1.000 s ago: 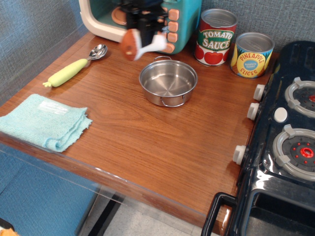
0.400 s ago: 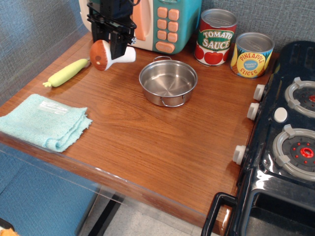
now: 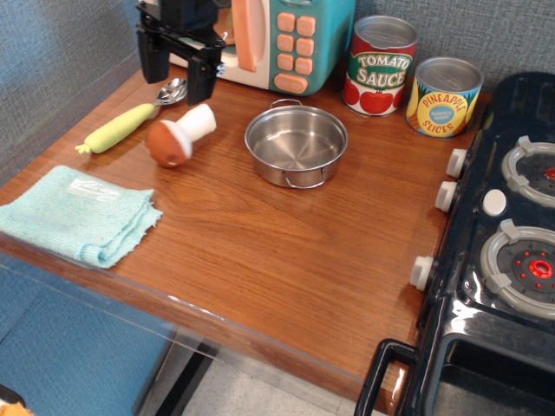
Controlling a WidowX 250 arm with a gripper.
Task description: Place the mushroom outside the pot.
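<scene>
— Steel was the pot (image 3: 296,144): shallow, shiny, nothing inside it, standing on the wooden table (image 3: 286,251). Where was the mushroom?

— Left of the pot, lying on its side on the table. The mushroom (image 3: 179,135) had its reddish-brown cap pointing down-left and its white stem pointing up-right toward the pot, with a clear gap between stem and pot rim.

— And the gripper?

— Up and left of the pot, above the mushroom. The gripper (image 3: 177,61) had its two black fingers spread wide, with nothing between them. It was not touching the mushroom; the right-hand finger (image 3: 205,76) ended just above the stem.

— What else lay left of the pot?

— A spoon (image 3: 130,118) with a yellow-green handle, farther left than the mushroom and near it, its metal bowl under the gripper. A light blue cloth (image 3: 80,214) was well down-left of the pot, at the table's edge.

— Behind the pot?

— A teal toy microwave (image 3: 290,39) with peach buttons, up-left of the pot. A tomato sauce can (image 3: 381,66) stood up-right of the pot, and a pineapple slices can (image 3: 443,97) just right of that one.

— Right of the pot?

— A black toy stove (image 3: 494,251) with white knobs, well apart from it.
</scene>
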